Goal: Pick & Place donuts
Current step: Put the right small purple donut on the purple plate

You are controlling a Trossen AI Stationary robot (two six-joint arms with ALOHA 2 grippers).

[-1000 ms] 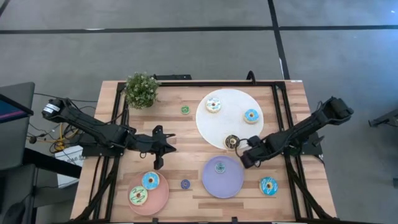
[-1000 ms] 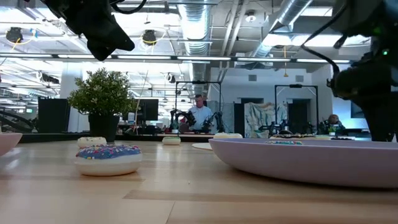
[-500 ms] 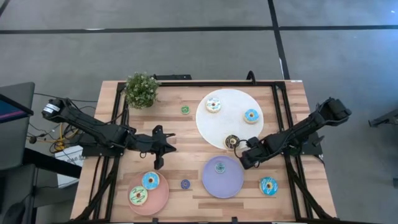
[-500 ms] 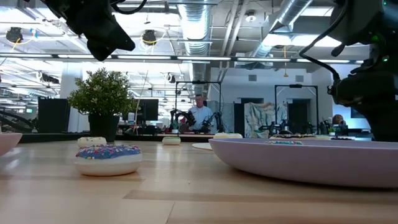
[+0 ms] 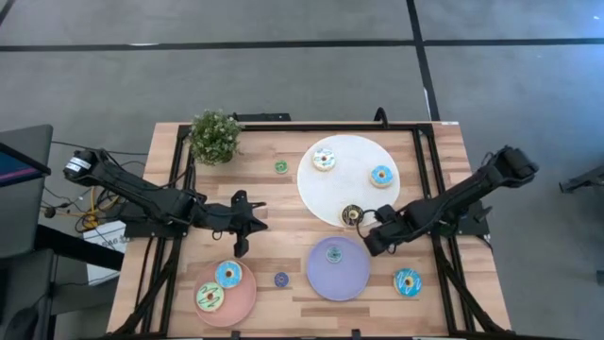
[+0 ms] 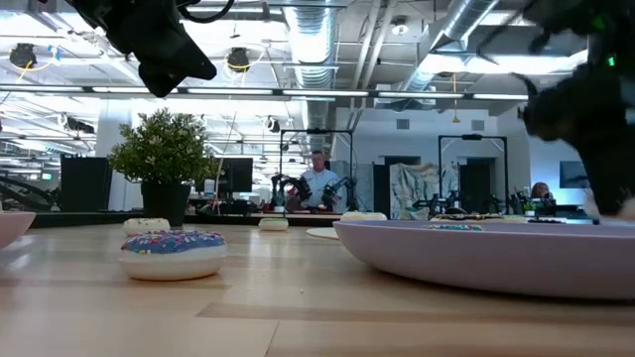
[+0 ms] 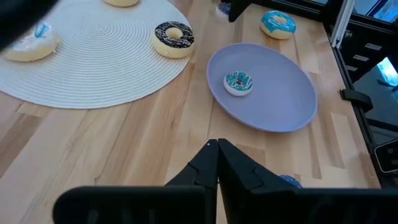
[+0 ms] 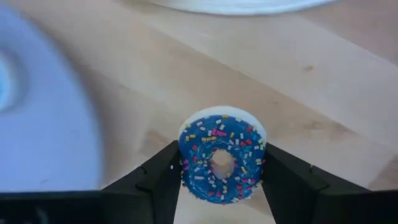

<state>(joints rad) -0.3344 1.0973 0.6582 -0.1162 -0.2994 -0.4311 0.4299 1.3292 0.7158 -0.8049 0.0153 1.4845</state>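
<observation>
Pinching looks barely made, so watch it: your right gripper [image 5: 370,238] sits low over the bare wood between the white round mat [image 5: 344,179] and the purple plate [image 5: 321,276], and in its wrist view the two fingers [image 8: 163,177] press on opposite sides of the blue sprinkled donut [image 8: 221,163]. I can't tell whether the donut is off the table or resting on it. My read of the risks: the contact is on the rounded outer rim, so if you lift fast the ring could squirt out or tip over and roll. The pads catch it low on its sides, so it may pivot and hang crooked. The chocolate donut [image 5: 351,214] lies just beside the gripper on the mat edge, so a sideways swing could knock it off. The purple plate already holds a tiny teal donut [image 5: 333,253], so a drop near the centre could land on it or bump it. The plate rim is raised, so a low carry could clip it and shove the plate. Your left gripper [image 5: 247,219] waits mid-table with fingers pressed together and empty, well apart from all this. Other loose pieces are a blue donut [image 5: 408,281] right of the purple plate, a tiny green donut [image 5: 281,166] and a tiny purple donut [image 5: 281,280].
</observation>
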